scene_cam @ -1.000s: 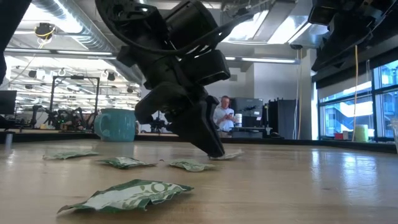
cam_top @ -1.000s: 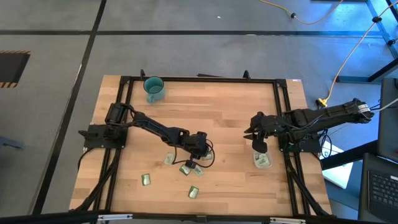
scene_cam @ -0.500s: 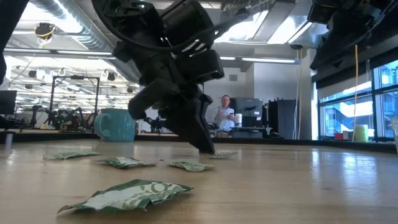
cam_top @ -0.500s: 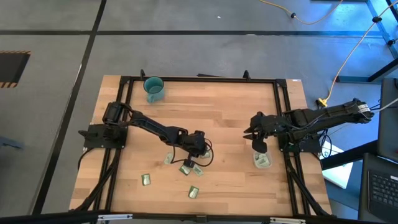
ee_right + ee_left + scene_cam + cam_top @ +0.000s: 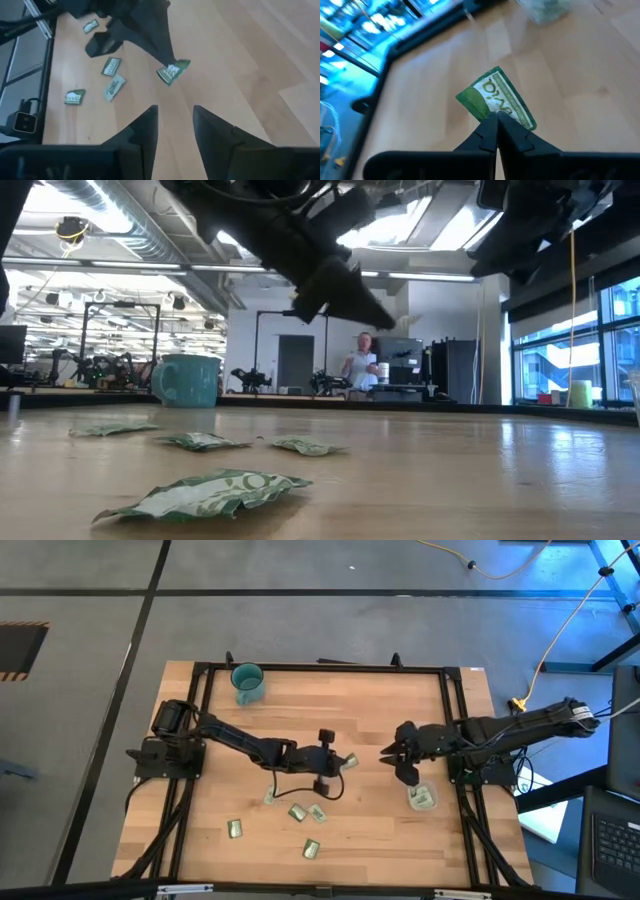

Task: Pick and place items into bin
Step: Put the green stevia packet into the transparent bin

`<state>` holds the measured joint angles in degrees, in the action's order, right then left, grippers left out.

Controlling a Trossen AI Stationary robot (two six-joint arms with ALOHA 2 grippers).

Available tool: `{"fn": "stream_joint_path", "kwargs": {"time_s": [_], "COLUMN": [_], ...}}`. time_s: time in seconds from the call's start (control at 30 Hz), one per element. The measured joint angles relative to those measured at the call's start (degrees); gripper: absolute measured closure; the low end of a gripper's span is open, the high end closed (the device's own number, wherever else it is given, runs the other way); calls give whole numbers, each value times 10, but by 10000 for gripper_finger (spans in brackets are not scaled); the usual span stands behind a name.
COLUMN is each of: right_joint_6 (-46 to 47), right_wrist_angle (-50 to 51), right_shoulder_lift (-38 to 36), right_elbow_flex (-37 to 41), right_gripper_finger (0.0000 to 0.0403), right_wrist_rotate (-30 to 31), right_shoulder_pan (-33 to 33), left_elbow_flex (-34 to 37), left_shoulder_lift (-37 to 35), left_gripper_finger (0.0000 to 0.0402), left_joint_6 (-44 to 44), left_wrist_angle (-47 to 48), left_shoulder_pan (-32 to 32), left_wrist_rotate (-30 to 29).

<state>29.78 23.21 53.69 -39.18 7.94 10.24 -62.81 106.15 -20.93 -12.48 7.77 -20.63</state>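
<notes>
Small rectangular pale-green foil-wrapped packet [image 5: 349,761], printed in white, lifted clear of the wood near frame centre in the high view, tilted, one edge pinched [image 5: 496,102]. Five further green foil packets flat on the boards in the lower-centre of the high view: one [image 5: 271,797] at the cluster's upper left, two just beside each other [image 5: 297,811] [image 5: 317,814], one lower [image 5: 311,849], one apart at lower left [image 5: 236,829]. Small clear plastic cup-like bin [image 5: 421,798], upright at right of centre, green packets visible inside.
</notes>
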Motion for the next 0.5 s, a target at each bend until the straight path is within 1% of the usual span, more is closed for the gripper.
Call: {"fn": "stream_joint_path", "kwargs": {"time_s": [0.17, 0.33, 0.43, 0.5], "right_joint_6": [4, 15, 17, 42], "right_wrist_angle": [-26, -99, -124, -130], "right_shoulder_lift": [31, 66, 84, 92], "right_elbow_flex": [0, 0, 0, 0], "right_gripper_finger": [244, 205, 195, 193], "right_wrist_rotate": [0, 1, 1, 0], "right_shoulder_pan": [-4, -13, -12, -15], "left_elbow_flex": [0, -1, -1, -1], "left_shoulder_lift": [0, 0, 0, 0], "left_gripper_finger": [399, 397, 399, 399], "left_joint_6": [-23, -24, -24, -24], "left_wrist_angle": [-45, -55, -58, -61], "left_shoulder_pan": [0, 0, 0, 1], "left_wrist_rotate": [-9, -9, -9, -9]}}
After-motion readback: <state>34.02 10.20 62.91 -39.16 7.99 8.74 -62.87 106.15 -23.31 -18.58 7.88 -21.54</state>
